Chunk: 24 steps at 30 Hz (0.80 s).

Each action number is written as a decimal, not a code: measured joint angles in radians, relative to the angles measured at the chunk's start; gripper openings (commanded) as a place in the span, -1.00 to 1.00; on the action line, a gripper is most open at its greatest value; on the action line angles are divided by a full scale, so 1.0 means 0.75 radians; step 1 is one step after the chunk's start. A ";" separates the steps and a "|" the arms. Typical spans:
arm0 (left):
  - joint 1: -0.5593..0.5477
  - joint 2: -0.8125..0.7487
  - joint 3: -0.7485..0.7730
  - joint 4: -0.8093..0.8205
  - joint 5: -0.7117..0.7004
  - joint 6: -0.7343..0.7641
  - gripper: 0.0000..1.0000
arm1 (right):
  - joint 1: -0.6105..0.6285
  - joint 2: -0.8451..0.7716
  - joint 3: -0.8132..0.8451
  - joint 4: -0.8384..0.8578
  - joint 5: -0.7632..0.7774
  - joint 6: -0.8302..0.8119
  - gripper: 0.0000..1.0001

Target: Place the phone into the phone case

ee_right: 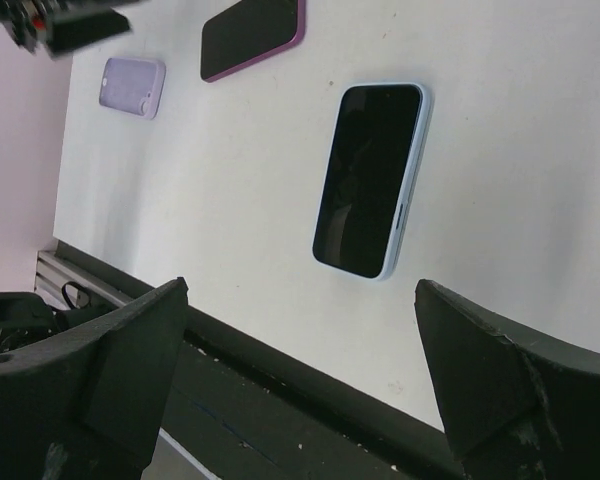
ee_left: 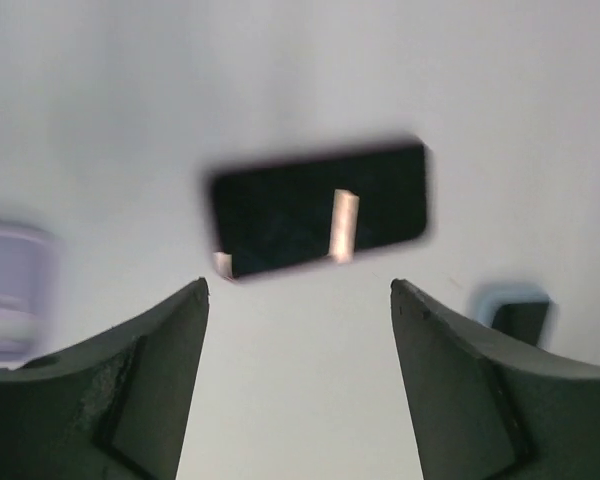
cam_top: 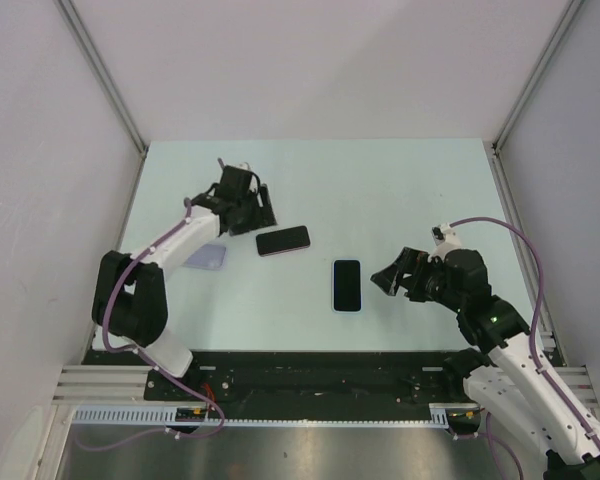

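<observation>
Since the left end effector [ee_left: 300,290] hangs open and empty just short of the pink-rimmed phone [ee_left: 320,207], long axis running finger to finger, lavender case [ee_left: 10,290] off to its left, I'd say it's nearer; right end effector [ee_right: 302,288] gapes empty too

Counting it up on the one table [cam_top: 400,190] now: two phones, the magenta-rimmed phone [cam_top: 282,240] and the blue-rimmed phone [cam_top: 347,285], just one loose lavender case [cam_top: 208,257], and two arms, the left arm [cam_top: 170,245] and the right arm [cam_top: 502,335].
</observation>
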 measured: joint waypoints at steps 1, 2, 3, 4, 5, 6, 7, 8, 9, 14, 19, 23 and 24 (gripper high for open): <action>0.044 0.012 0.057 -0.063 -0.086 0.067 0.50 | 0.000 -0.003 0.001 -0.003 -0.001 0.001 0.99; 0.075 0.027 0.111 -0.115 -0.170 0.136 0.47 | 0.000 -0.009 0.001 -0.009 -0.002 0.001 0.99; 0.096 0.042 0.156 -0.153 -0.243 0.200 0.38 | 0.000 -0.018 0.001 -0.013 -0.001 0.001 0.99; 0.108 0.054 0.186 -0.182 -0.305 0.253 0.33 | 0.001 -0.026 0.000 -0.017 -0.002 0.002 0.99; 0.121 0.067 0.206 -0.209 -0.361 0.302 0.28 | 0.001 -0.034 0.000 -0.019 -0.002 0.001 0.99; 0.135 0.079 0.213 -0.230 -0.399 0.340 0.21 | 0.001 -0.040 0.000 -0.021 -0.004 0.001 0.99; 0.149 0.092 0.214 -0.252 -0.420 0.367 0.18 | 0.001 -0.044 0.001 -0.021 -0.007 0.001 0.99; 0.164 0.105 0.213 -0.270 -0.425 0.381 0.16 | 0.001 -0.046 0.001 -0.021 -0.010 0.000 1.00; 0.190 0.122 0.211 -0.284 -0.417 0.393 0.10 | 0.001 -0.046 0.001 -0.021 -0.014 -0.002 0.99; 0.335 0.220 0.203 -0.318 -0.320 0.441 -0.02 | 0.001 -0.050 0.001 -0.021 -0.031 -0.004 1.00; 0.363 0.258 0.202 -0.335 -0.215 0.466 -0.07 | 0.001 -0.052 0.001 -0.019 -0.044 -0.003 0.99; 0.358 0.273 0.195 -0.336 -0.217 0.487 -0.04 | 0.001 -0.051 0.001 -0.019 -0.051 -0.004 0.99; 0.358 0.278 0.190 -0.336 -0.217 0.490 -0.04 | 0.001 -0.051 0.001 -0.019 -0.051 -0.004 0.99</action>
